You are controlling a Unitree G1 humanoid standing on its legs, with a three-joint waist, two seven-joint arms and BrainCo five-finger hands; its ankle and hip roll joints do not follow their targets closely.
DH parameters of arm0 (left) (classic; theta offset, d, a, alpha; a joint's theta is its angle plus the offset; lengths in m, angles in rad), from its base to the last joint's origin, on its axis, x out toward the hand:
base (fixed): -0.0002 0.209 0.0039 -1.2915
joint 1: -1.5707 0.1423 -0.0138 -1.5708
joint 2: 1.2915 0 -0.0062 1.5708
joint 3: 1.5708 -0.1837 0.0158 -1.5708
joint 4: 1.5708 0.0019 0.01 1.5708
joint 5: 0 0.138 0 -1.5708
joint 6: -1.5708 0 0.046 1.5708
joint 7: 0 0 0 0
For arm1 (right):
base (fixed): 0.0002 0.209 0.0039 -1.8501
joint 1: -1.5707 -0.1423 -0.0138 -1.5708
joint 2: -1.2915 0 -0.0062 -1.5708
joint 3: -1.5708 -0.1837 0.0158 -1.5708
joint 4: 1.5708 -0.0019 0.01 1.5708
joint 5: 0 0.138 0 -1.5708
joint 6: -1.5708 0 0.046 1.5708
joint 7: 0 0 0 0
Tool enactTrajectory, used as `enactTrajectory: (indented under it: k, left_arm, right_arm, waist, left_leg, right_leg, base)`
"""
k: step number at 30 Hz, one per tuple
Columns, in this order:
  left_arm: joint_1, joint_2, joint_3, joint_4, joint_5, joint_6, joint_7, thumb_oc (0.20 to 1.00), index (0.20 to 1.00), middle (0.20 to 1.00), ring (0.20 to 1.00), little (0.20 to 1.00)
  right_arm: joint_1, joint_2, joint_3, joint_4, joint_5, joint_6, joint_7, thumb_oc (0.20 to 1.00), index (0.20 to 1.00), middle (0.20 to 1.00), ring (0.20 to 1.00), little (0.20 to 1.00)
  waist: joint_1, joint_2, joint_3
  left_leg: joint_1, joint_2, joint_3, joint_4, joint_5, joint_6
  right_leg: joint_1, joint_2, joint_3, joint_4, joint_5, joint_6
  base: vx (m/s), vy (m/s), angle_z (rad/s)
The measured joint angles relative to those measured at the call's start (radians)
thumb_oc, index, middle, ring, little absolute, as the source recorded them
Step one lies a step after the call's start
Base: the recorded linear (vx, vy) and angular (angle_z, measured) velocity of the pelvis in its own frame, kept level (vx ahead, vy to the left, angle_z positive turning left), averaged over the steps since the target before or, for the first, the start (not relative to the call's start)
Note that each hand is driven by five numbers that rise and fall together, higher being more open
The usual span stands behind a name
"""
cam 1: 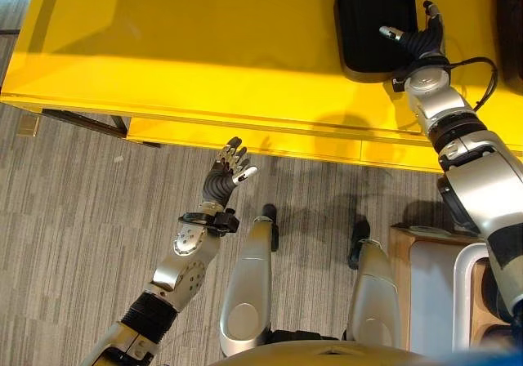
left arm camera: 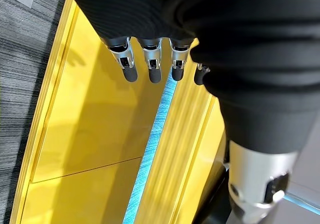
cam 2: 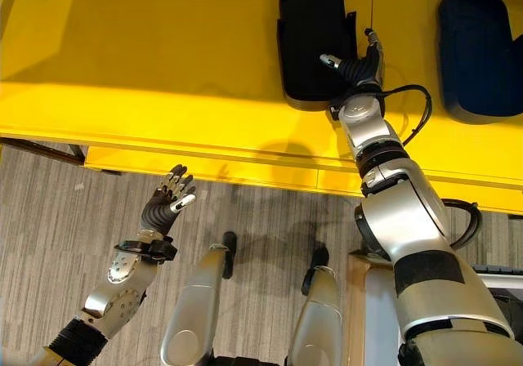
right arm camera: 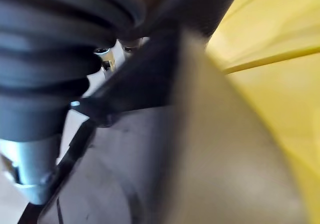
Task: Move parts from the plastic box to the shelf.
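Part: black part [cam 2: 309,39] lies on the yellow shelf [cam 2: 163,64], long axis running away from me.
Right hand [cam 2: 359,68]: I see it against the part's near right edge; grip unreadable.
Left hand [cam 1: 228,176]: relaxed, empty, well apart.

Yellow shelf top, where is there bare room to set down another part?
The yellow shelf is bare all along the stretch left of the black part, above the open left robot hand. A narrower free strip lies between the black part and the dark blue part; it is crowded by the right robot hand.
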Motion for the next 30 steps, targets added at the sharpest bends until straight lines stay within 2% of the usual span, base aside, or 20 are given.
enactTrajectory:
  k: [4, 6, 21, 30]
  left_arm:
    - [0.0, 0.0, 0.002, 0.0, 0.0, -0.002, 0.002, 1.0, 1.0, 1.0, 1.0, 1.0]
    - [0.0, 0.0, 0.0, 0.0, 0.0, -0.002, 0.011, 1.0, 1.0, 1.0, 1.0, 1.0]
    - [0.002, -0.001, 0.009, 0.0, -0.001, -0.005, 0.022, 1.0, 1.0, 1.0, 1.0, 1.0]
    - [0.001, -0.001, 0.01, 0.0, -0.023, -0.005, 0.04, 1.0, 1.0, 1.0, 1.0, 1.0]
  right_arm:
    - [0.0, 0.007, -0.002, -0.06, 0.001, -0.001, -0.003, 1.0, 1.0, 1.0, 1.0, 1.0]
    - [0.0, 0.038, -0.014, -0.101, 0.001, -0.007, -0.01, 1.0, 1.0, 1.0, 1.0, 1.0]
    - [0.029, 0.107, -0.089, -0.217, 0.081, -0.05, -0.051, 1.0, 1.0, 1.0, 1.0, 1.0]
    - [0.035, 0.102, -0.125, -0.245, 0.082, -0.055, -0.061, 1.0, 1.0, 1.0, 1.0, 1.0]
  waist:
    - [-0.01, -0.012, 0.005]
    - [-0.021, -0.02, 0.006]
    - [-0.031, -0.031, 0.013]
    - [-0.034, -0.031, 0.026]
  left_leg:
    - [0.0, 0.001, 0.0, 0.001, 0.0, 0.0]
    - [-0.003, 0.002, 0.001, 0.001, 0.0, 0.0]
    - [-0.003, 0.003, 0.006, 0.0, -0.001, -0.001]
    - [-0.008, 0.003, 0.007, 0.004, -0.001, 0.0]
  right_leg:
    - [-0.002, 0.0, 0.0, 0.001, -0.002, -0.004]
    - [-0.005, 0.001, 0.001, 0.0, -0.002, -0.004]
    - [-0.011, 0.002, 0.006, 0.004, -0.004, -0.006]
    - [-0.017, 0.002, 0.009, 0.008, -0.004, -0.006]
  base:
    - [0.0, 0.0, 0.0]
    - [0.0, 0.0, 0.0]
    - [0.0, 0.0, 0.0]
    - [0.0, 0.0, 0.0]
